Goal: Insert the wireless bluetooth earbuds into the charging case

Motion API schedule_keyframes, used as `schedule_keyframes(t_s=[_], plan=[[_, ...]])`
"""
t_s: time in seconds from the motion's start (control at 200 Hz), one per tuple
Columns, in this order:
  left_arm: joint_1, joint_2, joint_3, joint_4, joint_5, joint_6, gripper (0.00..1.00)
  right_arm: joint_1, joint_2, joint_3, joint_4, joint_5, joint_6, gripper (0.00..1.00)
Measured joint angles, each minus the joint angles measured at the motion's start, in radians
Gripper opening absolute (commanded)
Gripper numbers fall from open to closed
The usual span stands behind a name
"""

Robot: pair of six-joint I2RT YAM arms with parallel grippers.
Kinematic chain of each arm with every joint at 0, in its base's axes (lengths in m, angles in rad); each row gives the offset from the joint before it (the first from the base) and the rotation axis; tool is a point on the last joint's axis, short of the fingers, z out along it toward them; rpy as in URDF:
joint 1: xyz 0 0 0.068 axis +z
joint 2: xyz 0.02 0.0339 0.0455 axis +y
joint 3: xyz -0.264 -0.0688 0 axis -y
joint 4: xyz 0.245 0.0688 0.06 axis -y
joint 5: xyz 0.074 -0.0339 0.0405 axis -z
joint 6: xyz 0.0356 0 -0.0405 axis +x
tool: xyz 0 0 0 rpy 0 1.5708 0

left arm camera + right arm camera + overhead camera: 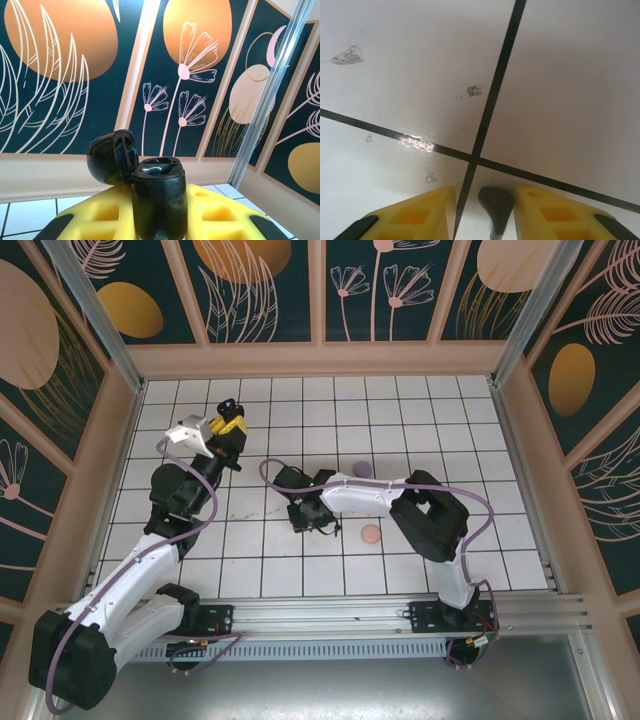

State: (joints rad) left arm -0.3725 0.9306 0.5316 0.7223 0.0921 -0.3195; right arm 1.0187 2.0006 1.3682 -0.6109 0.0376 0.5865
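Note:
The black charging case [159,200] stands upright with my left gripper [160,212] shut on its body, lid [112,156] flipped open to the left. Something glossy and black lies in its wells; I cannot tell what it is. In the top view that gripper [232,426] holds the case [230,406] raised over the back left tiles. My right gripper [485,202] is low over the table near the middle [305,517], jaws open around a black earbud [496,204] that lies on the tile. The right finger [545,210] touches it, and a gap is left at the left finger [427,210].
A small lavender rounded object [362,469] lies just behind the right arm's forearm, and a pinkish-tan one [371,533] just in front of it. Patterned walls close in the tiled floor [440,430] on three sides.

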Motion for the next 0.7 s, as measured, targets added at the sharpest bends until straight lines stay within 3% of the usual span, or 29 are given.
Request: schedule_keyframes(t_s=[0.315, 0.701], plan=[[0.000, -0.006, -0.003, 0.000, 0.000, 0.000, 0.00, 0.001, 0.008, 0.006, -0.010, 0.015, 0.005, 0.30], [0.000, -0.006, -0.005, 0.000, 0.003, 0.000, 0.00, 0.001, 0.013, 0.013, -0.024, 0.026, 0.021, 0.17]])
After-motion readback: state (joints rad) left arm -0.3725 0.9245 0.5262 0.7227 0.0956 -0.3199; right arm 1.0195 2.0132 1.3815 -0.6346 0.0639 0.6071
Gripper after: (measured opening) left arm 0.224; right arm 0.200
